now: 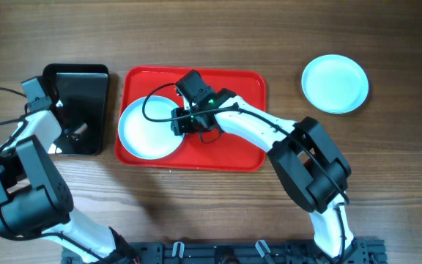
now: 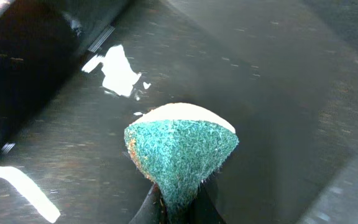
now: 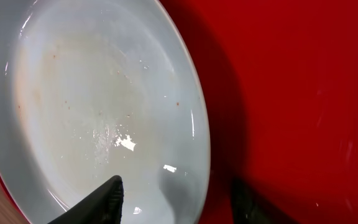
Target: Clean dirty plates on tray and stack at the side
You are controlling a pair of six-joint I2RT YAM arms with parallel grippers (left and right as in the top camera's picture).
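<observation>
A wooden desk [image 1: 196, 213] seen from above, with two robot arms reaching in from the near edge. At far left sits a deep black tray [image 1: 86, 81]. The left tool [image 2: 171, 208] hangs inside it, closed tight on a sponge [image 2: 179, 149] that has a green scouring face and a pale foam back; the sponge stands just above the tray's glossy floor. Just right of the black tray lies a flat red tray [image 1: 233, 147]. One pale plate [image 1: 141, 132] rests on the left half of the red tray. Up close its middle shows a faint brownish film, a few tiny specks and wet glints. The right tool [image 3: 174, 200] hovers at that plate's right rim with its jaws apart and holding nothing: one finger [image 3: 103, 202] is over the plate's bowl, the other over bare red plastic. At far right, well apart from the trays, a second plate [image 1: 335, 83] lies alone on the wood and looks clean.
</observation>
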